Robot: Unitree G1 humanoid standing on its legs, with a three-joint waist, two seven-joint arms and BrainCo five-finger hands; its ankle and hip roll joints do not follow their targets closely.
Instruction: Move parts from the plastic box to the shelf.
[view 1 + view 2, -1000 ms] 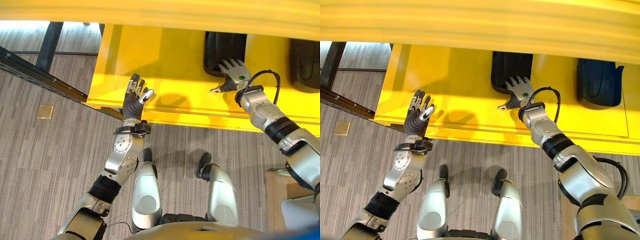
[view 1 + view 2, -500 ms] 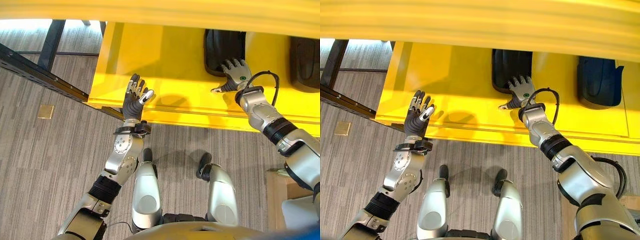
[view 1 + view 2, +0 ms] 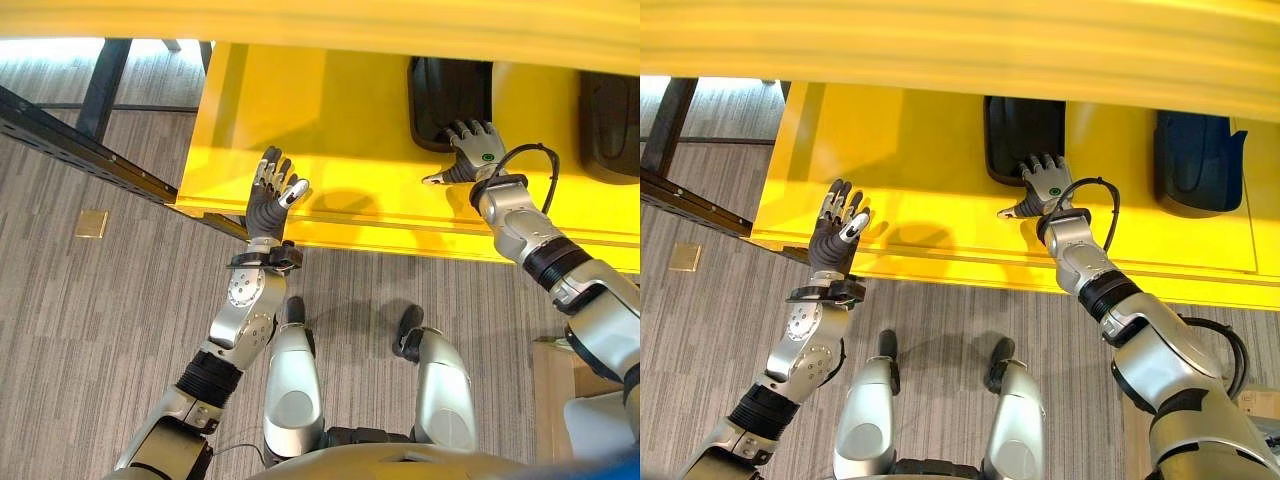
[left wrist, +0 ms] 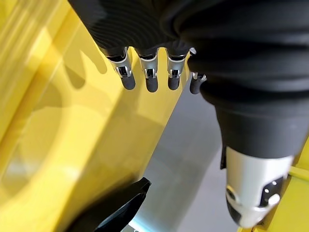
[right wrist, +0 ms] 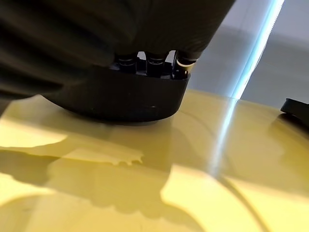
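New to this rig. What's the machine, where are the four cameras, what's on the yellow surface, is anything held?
It is a two-armed humanoid. Two pictures come from its head cameras, looking down; the other two from cameras on each wrist. The yellow surface is a shelf. Two black parts lie on it: one under the fingers of the right robot hand, which lie straight on it, and another part further right. The left robot hand is open over the shelf's front edge and holds nothing.
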